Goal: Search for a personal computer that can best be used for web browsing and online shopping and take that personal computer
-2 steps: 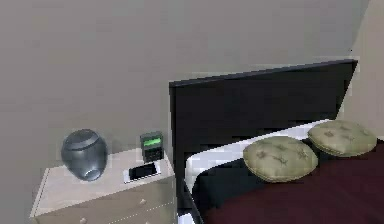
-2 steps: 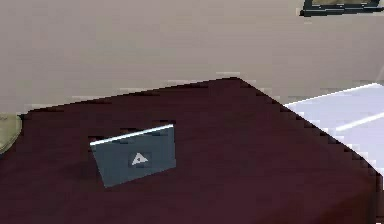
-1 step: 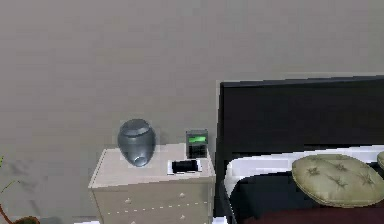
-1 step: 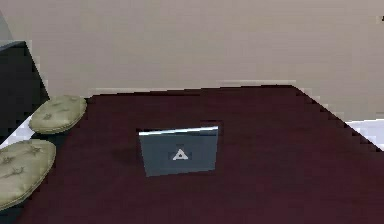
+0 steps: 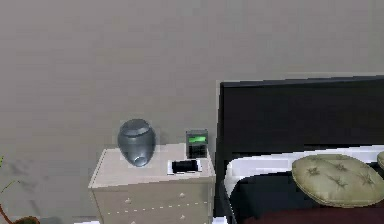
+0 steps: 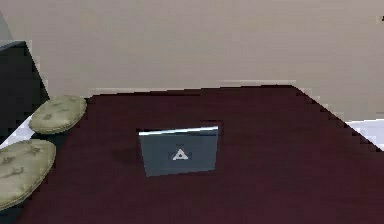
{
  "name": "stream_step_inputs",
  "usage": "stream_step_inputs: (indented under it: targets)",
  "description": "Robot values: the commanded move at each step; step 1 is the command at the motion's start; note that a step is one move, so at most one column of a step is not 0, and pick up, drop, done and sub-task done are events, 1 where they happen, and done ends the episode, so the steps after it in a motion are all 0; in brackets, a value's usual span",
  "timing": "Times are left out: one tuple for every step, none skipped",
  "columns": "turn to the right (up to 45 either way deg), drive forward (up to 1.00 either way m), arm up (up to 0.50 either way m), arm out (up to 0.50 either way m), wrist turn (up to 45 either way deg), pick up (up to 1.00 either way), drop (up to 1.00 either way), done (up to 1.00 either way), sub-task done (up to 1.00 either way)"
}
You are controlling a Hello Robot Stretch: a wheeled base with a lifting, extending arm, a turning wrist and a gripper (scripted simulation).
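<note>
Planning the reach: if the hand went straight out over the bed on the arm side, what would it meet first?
Likely the laptop, standing lid-up on the bed, roughly in that line; behind it is bare bed, then the wall. Depth is unclear, so it could pass beside.

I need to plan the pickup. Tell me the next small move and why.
Probably extend the arm out toward the laptop: it stands open on the dark red bedspread, near the arm side view's middle, apart from the pillows at the left, so it lies on the reaching side and little driving seems needed.
</note>
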Motion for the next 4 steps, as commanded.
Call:
stream_step_inputs:
  targets:
    - [0.0,0.00,0.24,0.00,0.0,0.00,0.00,0.00,0.00]
    - [0.0,0.00,0.00,0.42,0.0,0.00,0.00,0.00,0.00]
    - [0.0,0.00,0.00,0.00,45.0,0.00,0.00,0.00,0.00]
    - [0.0,0.00,0.00,0.00,45.0,0.00,0.00,0.00,0.00]
